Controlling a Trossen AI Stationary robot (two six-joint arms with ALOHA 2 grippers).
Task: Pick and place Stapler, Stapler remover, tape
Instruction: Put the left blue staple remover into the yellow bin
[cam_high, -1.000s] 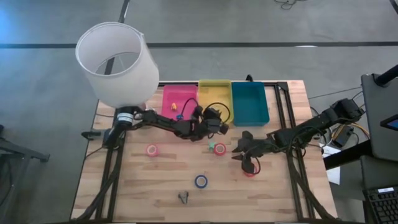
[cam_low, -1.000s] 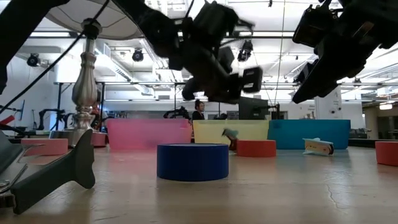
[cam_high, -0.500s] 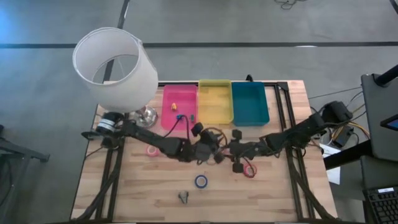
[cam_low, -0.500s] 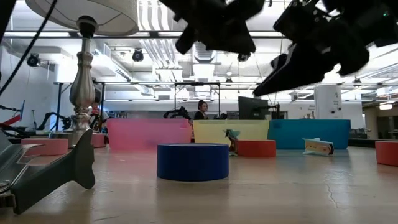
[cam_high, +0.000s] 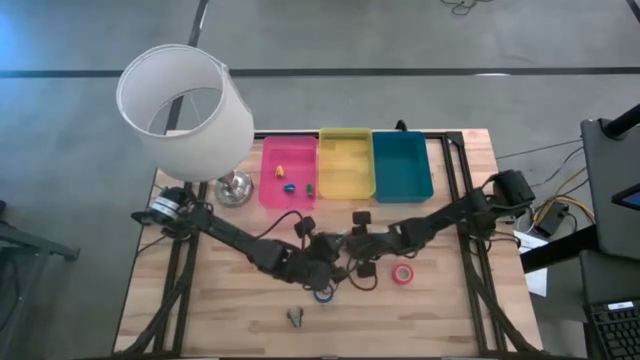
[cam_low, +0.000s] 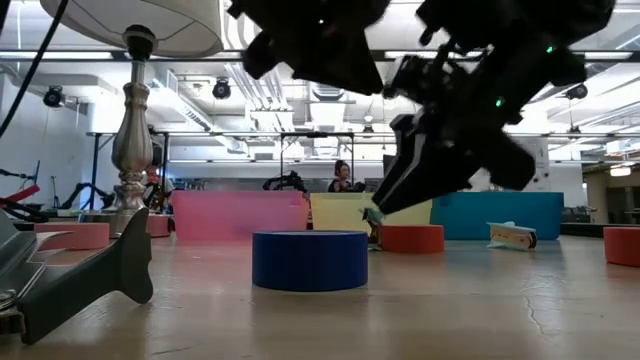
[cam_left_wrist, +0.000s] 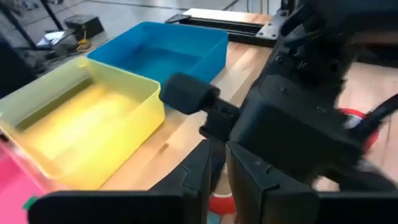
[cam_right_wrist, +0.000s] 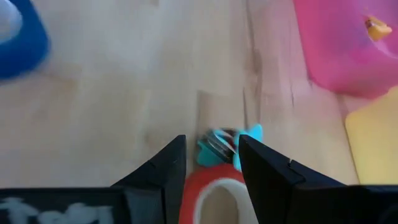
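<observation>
My right gripper is open, low over the table's middle. Its fingers are above a red tape roll, which lies flat; I cannot tell whether they touch it. A small teal and metal piece lies just beyond that roll. My left gripper is shut and empty, above the dark blue tape roll, close to the right gripper. A second red roll lies to the right, and a pink roll far left. A small dark tool lies near the front edge.
Pink, yellow and blue bins stand in a row at the far edge; the pink one holds tiny coloured pieces. A lamp with a white shade stands at the far left. Both arms cross the table's middle, close together.
My left gripper has come from beside the yellow bin toward the near edge, to above the blue roll. My right gripper has left the right-hand red roll and gone toward the table's left, to over the middle red roll. The rolls have stayed in place.
</observation>
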